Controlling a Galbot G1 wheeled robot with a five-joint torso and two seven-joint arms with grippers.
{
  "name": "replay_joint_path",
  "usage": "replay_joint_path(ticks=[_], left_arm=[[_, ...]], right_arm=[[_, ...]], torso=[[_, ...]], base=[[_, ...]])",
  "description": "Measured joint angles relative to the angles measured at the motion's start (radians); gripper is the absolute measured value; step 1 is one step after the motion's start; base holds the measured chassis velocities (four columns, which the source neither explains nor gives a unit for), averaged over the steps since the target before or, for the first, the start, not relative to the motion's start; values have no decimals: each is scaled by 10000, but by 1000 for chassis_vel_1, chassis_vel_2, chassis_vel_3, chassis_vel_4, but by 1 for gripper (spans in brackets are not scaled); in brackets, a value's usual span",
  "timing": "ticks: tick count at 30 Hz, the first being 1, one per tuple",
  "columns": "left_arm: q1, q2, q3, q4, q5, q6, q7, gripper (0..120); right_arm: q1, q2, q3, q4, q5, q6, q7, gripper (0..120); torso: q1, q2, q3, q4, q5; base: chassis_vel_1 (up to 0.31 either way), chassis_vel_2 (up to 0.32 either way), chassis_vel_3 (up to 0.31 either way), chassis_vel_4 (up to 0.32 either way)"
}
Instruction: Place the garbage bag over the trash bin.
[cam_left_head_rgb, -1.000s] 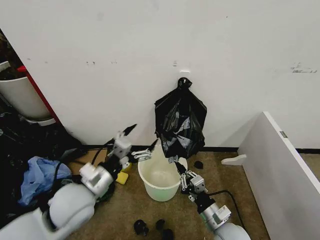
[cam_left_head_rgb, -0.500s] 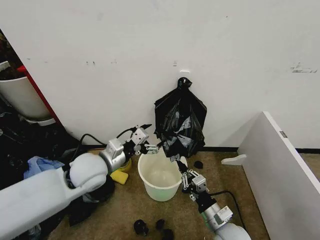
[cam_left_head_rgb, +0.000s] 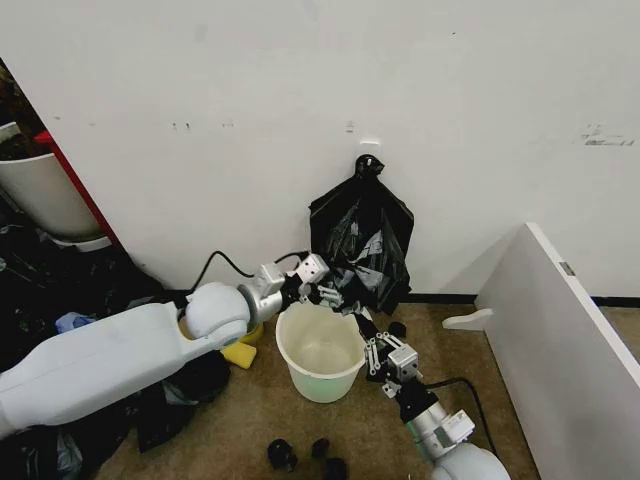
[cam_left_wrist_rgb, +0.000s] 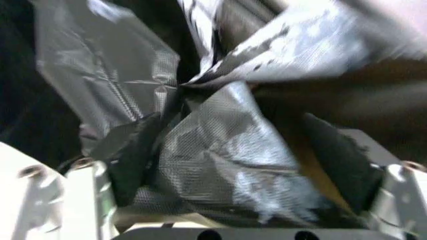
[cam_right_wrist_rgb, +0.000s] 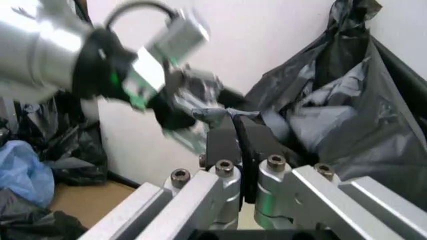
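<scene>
My garbage bag (cam_left_head_rgb: 362, 243) hangs against the white wall by its knotted top, glossy black and heavily wrinkled, its lower edge drooping just above the far rim of my trash bin (cam_left_head_rgb: 320, 352). The bin is a round white bucket with a rolled rim, standing upright and open on the brown floor, nothing visible inside it.

Bucket mouth open from above, back rim crowded.
Glossy black wrinkled garbage bag (cam_left_head_rgb: 360, 245) hangs against the wall over the round white plastic bucket's (cam_left_head_rgb: 300, 371) far rim; both grippers meet there; white slanted board (cam_left_head_rgb: 560, 350) walls off the right.
</scene>
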Motion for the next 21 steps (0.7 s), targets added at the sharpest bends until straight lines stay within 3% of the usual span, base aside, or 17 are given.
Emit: replay_joint_path(ticks=[6, 8, 11, 14, 17, 21], left_arm=[[98, -241, 20, 232, 40, -100, -133, 55], [479, -321, -397, 325, -14, -78, -269, 36], [645, -315, -618, 345, -64, -57, -347, 23], [810, -273, -864, 339, -67, -116, -405, 15], [1468, -235, -1692, 224, -67, -361, -589, 4], [2262, -195, -2447, 18, -76, -811, -869, 0]], right_arm=[[-5, -8, -3, 19, 47, -4, 14, 0], [58, -17, -30, 19, 145, -34, 63, 0], [92, -45, -39, 19, 197, -59, 102, 0], [108, -69, -36, 19, 269, -76, 137, 0], [119, -69, 6, 30, 436, -119, 219, 0], [106, -52, 41, 91, 633, -217, 391, 0]], torso=[[-1, 2, 0, 0, 1], [-1, 2, -1, 0, 1], [0, 2, -1, 1, 0], [0, 2, -1, 0, 1], [0, 2, -1, 0, 0], [0, 2, -1, 1, 1]], base=[[0, 0, 0, 0], [0, 0, 0, 0], [0, 0, 0, 0], [0, 0, 0, 0], [0, 0, 0, 0], [0, 0, 0, 0]])
